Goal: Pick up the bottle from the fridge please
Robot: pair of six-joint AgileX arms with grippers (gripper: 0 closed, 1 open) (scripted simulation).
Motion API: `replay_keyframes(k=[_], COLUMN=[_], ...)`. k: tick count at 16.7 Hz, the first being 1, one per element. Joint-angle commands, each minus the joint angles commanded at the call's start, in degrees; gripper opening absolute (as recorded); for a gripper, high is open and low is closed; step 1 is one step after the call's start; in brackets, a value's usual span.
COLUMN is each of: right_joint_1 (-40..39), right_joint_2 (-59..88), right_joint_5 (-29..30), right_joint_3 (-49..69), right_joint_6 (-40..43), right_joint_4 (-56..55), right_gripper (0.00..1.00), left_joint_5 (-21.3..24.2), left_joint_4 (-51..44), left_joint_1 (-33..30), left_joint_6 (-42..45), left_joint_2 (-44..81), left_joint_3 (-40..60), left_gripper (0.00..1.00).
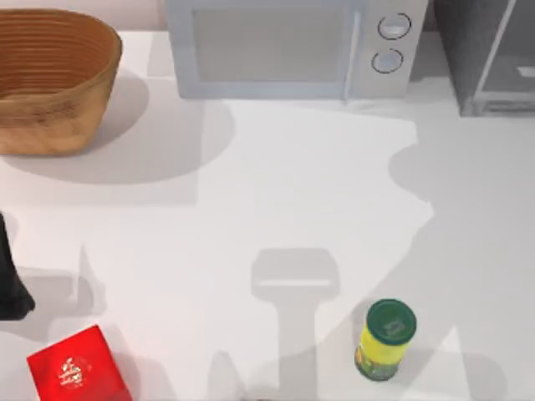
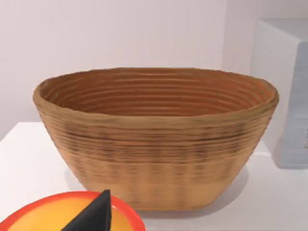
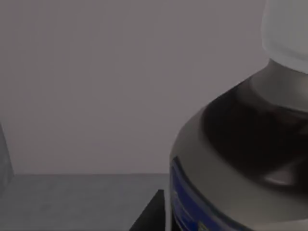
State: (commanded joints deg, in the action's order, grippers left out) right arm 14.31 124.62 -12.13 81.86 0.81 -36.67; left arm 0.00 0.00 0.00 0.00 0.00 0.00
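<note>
A woven basket (image 1: 52, 79) sat at the table's (image 1: 292, 192) ten o'clock, and we saw nothing inside it. A microwave (image 1: 288, 46) stood at twelve, and the fridge (image 1: 493, 54), cut off by the frame, at one o'clock. A yellow jar (image 1: 384, 340) with a green lid stood at five, a red box (image 1: 77, 368) at seven. Our right wrist view was dim and showed the bottle (image 3: 240, 159) very close against a grey wall, its white cap cut off. A dark tip (image 3: 150, 214), perhaps a finger, lay just beside it; we could not tell contact or how wide the fingers stood. We could not tell the left fingers' spread either.
</note>
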Motion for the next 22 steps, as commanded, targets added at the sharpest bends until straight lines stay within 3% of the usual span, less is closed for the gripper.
replay_keyframes(k=[8,17,22], right_joint_1=[0.03,2.92,3.36], right_joint_2=[-2.16,-17.47,-19.60], right_joint_5=[-0.28,-3.22,-3.66], right_joint_3=[0.09,-23.66,-26.17], right_joint_6=[0.03,0.25,0.33], right_joint_4=[2.28,-5.25,-6.43], right_gripper=[0.00,0.00,0.00], left_joint_5=[0.00,0.00,0.00], left_joint_4=[0.00,0.00,0.00], left_joint_1=[0.00,0.00,0.00], left_joint_6=[0.00,0.00,0.00], left_joint_2=[0.00,0.00,0.00], left_joint_3=[0.00,0.00,0.00], left_gripper=[1.00,1.00,1.00])
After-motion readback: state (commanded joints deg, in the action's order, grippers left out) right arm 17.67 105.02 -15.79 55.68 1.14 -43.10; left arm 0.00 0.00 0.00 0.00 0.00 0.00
